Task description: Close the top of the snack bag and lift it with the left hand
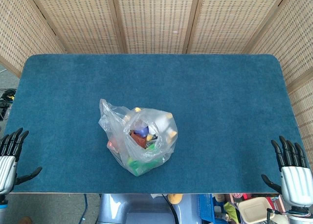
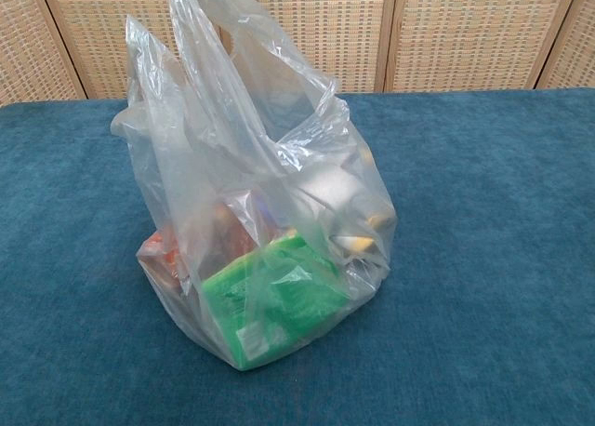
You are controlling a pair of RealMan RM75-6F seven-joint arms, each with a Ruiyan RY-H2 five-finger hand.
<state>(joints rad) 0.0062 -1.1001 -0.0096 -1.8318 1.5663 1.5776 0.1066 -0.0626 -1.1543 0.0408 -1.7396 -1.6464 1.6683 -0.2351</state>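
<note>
Snack bag (image 1: 139, 138) at desk (image 1: 220, 101) centre, top open. Left robot hand (image 1: 11, 158) lower left, right robot hand (image 1: 291, 168) lower right: fingers apart, empty.

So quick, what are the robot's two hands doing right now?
Left hand: open, holding nothing, at the table's edge.
Right hand: open, holding nothing, at the opposite edge.

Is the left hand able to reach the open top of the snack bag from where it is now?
Probably yes. The left hand rests open at the table's near edge, and only bare blue table lies between it and the snack bag. The bag's mouth gapes upward, unobstructed.
</note>
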